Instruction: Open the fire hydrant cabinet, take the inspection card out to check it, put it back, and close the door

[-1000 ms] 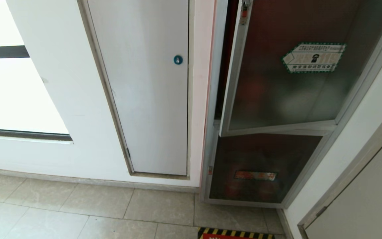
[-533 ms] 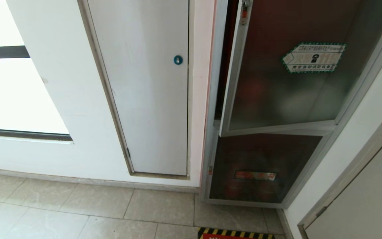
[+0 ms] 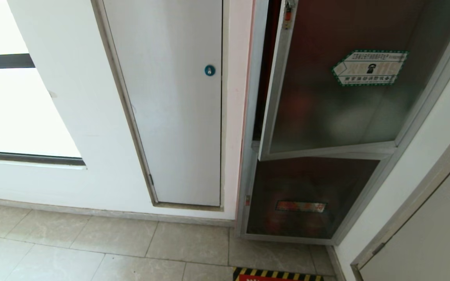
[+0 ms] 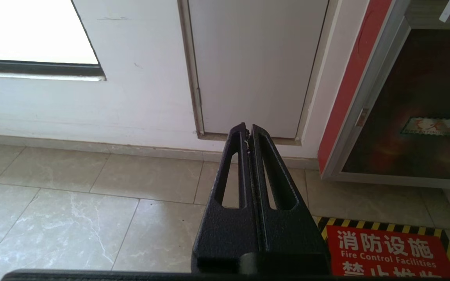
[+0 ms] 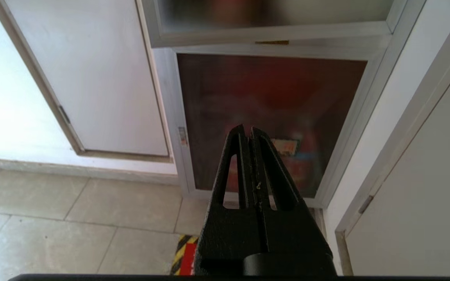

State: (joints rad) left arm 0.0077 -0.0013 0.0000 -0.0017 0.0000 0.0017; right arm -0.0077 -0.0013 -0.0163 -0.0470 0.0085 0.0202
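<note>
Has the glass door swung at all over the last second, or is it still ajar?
No. The door still stands ajar, its bottom corner at the same spot against the cabinet frame.

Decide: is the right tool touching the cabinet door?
Apart. The right wrist view shows the right tool shut, well short of the door.

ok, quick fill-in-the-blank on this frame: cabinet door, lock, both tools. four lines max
1. The silver-framed dark tinted glass door of the fire hydrant cabinet stands slightly ____.
2. The green-bordered hexagonal sticker is stuck on the ____.
3. The round lock on the plain white panel is ____ in colour.
4. The left tool and right tool are both ____.

Missing words: ajar; door; blue; shut
</note>
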